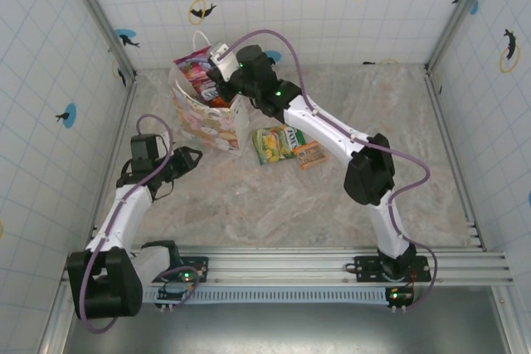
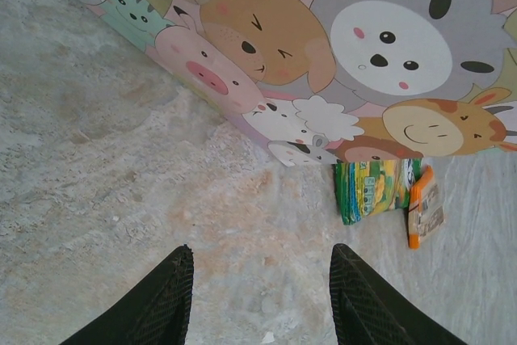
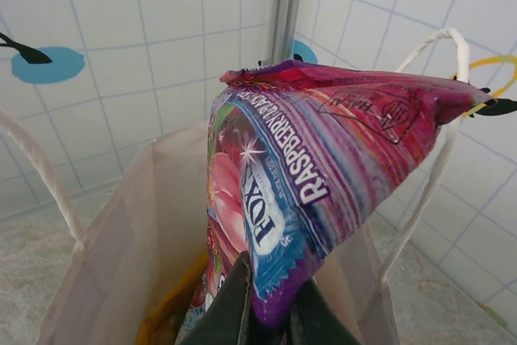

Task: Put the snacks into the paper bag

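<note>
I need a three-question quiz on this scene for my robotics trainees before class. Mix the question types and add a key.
1. True or false: the left end effector is shut on a snack.
2. The pink packet in the right end effector is: A) tucked under the left arm; B) over the paper bag's open mouth; C) pressed against the back wall.
3. How many snacks lie on the table beside the bag?
Key: 1 false, it is open and empty. 2 B. 3 two: a green packet and an orange bar.
</note>
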Motion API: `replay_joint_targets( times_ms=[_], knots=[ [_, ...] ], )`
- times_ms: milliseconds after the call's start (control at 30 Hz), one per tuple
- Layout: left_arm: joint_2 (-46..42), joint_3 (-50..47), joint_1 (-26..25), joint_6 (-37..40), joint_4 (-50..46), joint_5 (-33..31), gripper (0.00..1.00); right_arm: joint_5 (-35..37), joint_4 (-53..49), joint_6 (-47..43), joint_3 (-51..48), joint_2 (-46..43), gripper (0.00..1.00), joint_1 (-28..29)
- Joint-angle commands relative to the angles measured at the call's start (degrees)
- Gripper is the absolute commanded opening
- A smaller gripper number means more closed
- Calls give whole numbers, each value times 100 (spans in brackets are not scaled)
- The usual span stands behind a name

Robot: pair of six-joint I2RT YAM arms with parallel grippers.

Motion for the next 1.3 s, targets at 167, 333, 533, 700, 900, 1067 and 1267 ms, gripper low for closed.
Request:
replay_joint_targets(
  times_ms=[167,333,533,700,900,1067,1267],
  knots=[
    [122,319,55,198,-50,96,47,-8,262,-122,340,222,18,42],
    [140,355,46,202,-51,79,47,-9,323,-111,344,248,32,75],
    [122,371,55,233,-61,221,47,-60,287,-78,330,56,35,83],
    [62,158,41,127,216,613,46,-57,146,14,144,-358,37,77],
    [68,-106,-85,-45,574,876,45,18,241,314,-1157,-1329,40,53],
    [175,-313,-430,-222,916,870,45,45,504,1012,-2767,-2291,43,-136],
    [356,-708,-1125,-715,1671,848,44,-374,571,2202,-4638,-3178,48,-779]
  ],
)
